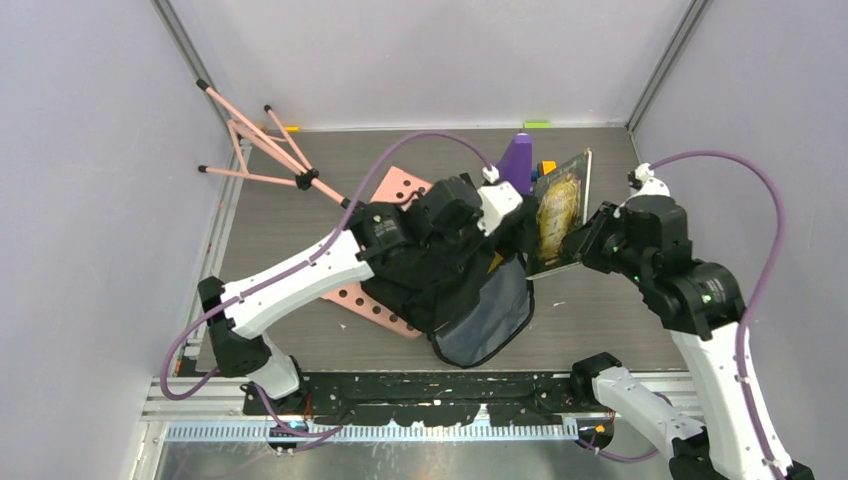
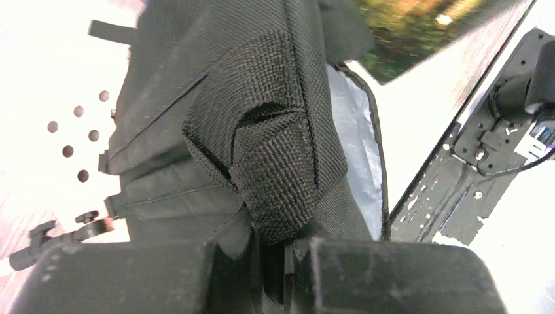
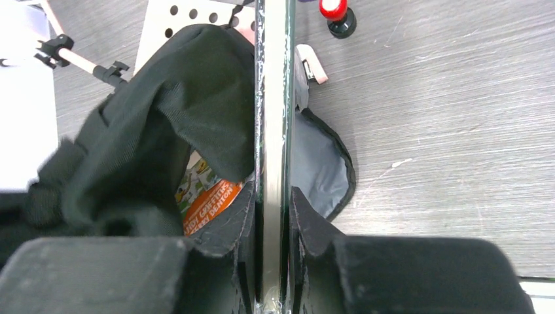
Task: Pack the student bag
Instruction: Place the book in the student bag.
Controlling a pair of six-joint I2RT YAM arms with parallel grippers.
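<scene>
The student bag (image 1: 462, 285) is a black fabric backpack lying mid-table, its mouth gaping towards the near edge with the grey lining (image 1: 492, 318) showing. My left gripper (image 1: 512, 232) is shut on a fold of the bag's woven black fabric (image 2: 278, 190), holding the top edge up. My right gripper (image 1: 582, 243) is shut on a thin book (image 1: 558, 213) with a yellowish picture cover, held upright just right of the bag. In the right wrist view the book (image 3: 271, 118) stands edge-on over the bag's opening (image 3: 163, 124). An orange-covered book (image 3: 211, 204) lies inside.
A pink perforated board (image 1: 398, 188) lies under the bag's far left side. A pink folded stand (image 1: 262, 150) rests at the back left. A purple cone (image 1: 517, 160) and small orange and blue pieces (image 1: 545, 167) sit behind the book. A red-capped item (image 3: 337, 16) stands beyond the bag.
</scene>
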